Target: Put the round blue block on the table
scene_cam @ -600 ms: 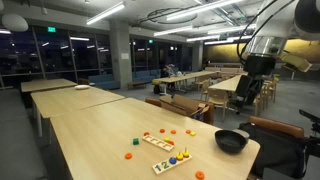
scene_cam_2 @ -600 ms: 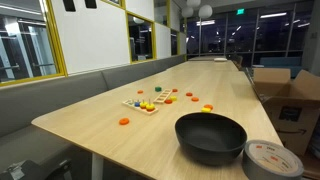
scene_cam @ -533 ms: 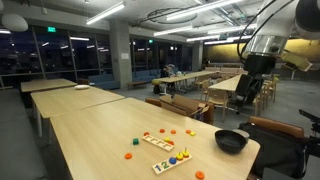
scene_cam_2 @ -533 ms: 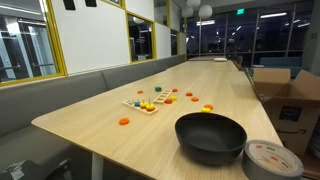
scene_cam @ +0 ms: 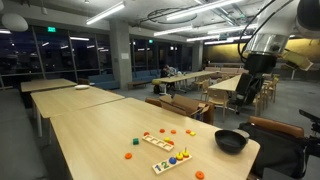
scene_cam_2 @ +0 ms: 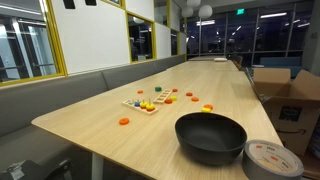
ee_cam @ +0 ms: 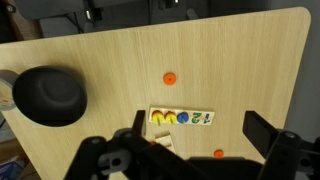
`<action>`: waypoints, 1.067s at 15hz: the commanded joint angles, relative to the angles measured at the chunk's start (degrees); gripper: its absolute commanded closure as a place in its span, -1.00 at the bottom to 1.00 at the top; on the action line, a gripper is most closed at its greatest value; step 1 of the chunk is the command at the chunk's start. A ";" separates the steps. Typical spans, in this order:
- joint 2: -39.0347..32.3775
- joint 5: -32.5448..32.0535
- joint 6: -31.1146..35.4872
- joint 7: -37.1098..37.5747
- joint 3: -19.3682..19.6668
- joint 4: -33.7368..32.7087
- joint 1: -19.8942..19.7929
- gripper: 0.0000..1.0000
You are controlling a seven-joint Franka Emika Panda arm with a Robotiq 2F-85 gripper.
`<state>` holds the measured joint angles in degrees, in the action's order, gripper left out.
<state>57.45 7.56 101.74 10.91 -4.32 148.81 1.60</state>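
Note:
The round blue block (ee_cam: 182,118) sits on a small toy board (ee_cam: 205,119), next to two yellow pieces and blue and green numbers. In an exterior view the block (scene_cam: 173,160) shows near the table's near end. The pale wood table (scene_cam: 90,130) also shows in the wrist view (ee_cam: 240,60) and in an exterior view (scene_cam_2: 110,135). My gripper (scene_cam: 250,97) hangs high above the table end, open and empty. Its fingers (ee_cam: 198,128) frame the board from far above.
A black bowl (scene_cam: 231,140) (scene_cam_2: 210,137) (ee_cam: 48,96) stands at the table end beside a tape roll (scene_cam_2: 272,160). Orange discs (ee_cam: 169,77) (scene_cam: 128,155) lie loose around a second toy board (scene_cam: 156,141). A cardboard box (scene_cam_2: 290,95) stands beside the table.

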 commanded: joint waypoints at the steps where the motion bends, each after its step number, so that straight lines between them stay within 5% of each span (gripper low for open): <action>1: 0.03 0.43 1.08 0.35 -0.89 0.25 -0.80 -1.00; 8: -5.10 -1.47 14.99 -0.94 -5.81 0.23 0.50 -1.00; 16: -20.02 -15.83 33.78 -11.39 -8.13 -2.57 1.46 -1.00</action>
<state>43.52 -3.41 130.32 3.45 -12.84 149.26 2.49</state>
